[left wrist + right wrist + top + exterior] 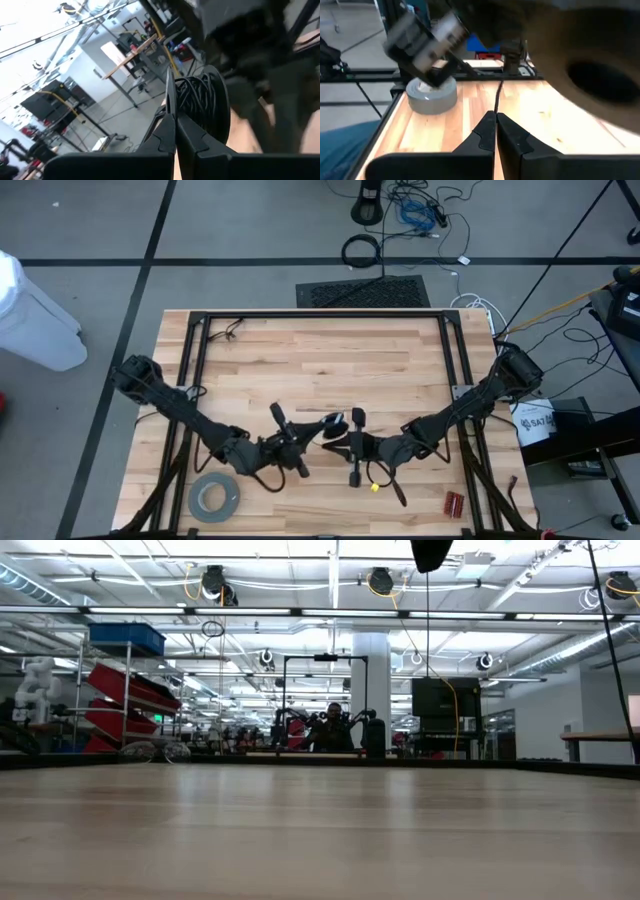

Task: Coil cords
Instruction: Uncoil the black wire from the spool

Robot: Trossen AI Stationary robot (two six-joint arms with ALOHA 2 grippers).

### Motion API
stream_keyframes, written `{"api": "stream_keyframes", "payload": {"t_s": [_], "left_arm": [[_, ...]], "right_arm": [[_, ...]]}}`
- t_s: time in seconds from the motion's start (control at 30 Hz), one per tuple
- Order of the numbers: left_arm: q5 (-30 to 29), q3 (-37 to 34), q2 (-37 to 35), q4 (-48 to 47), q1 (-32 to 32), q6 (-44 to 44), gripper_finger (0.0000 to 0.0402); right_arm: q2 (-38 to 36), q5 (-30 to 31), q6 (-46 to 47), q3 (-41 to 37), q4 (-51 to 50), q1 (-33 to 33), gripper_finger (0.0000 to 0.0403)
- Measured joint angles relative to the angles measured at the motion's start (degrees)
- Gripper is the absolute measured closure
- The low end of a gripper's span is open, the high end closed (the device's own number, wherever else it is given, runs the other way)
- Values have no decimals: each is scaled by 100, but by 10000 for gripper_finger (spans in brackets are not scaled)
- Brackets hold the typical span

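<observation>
The cords are a thin dark wire wound in loops on a small round black disc. In the high view the disc hangs over the table's near middle, between both grippers. My left gripper comes in from the left, shut at the disc. My right gripper comes from the right, shut on a free run of the wire. The low view shows a dark part of a gripper at its top edge. My left gripper is shut with a thin dark edge standing out from between its fingertips, seemingly the disc's near rim seen edge-on. It comes in about level from the table's left, and the disc is clear of the table. My right gripper pinches the thin wire between its two fingertips, coming slightly downward from the table's right. The wire runs on from the fingertips in a nearly straight line, above the table.
A wide grey tape roll lies near the table's front left, also seen in the right wrist view. A red item lies at the near right. A black frame borders the table.
</observation>
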Motion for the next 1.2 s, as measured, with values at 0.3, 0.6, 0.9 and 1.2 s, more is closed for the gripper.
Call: {"api": "stream_keyframes", "payload": {"t_s": [0.3, 0.6, 0.9, 1.2], "left_arm": [[-491, 127, 0, -17, -521, 439, 401], [-1166, 401, -2, -9, -887, 1094, 401], [-1166, 449, -4, -209, -1146, 1033, 401], [-373, 449, -39, -166, -1278, 272, 401]], "right_arm": [[-161, 26, 133, 0, -440, 53, 403], [-312, 222, 575, 0, -1289, 42, 403], [-473, 236, 589, 0, -1448, 119, 403], [-1076, 865, 692, 2, -1886, 609, 403]]}}
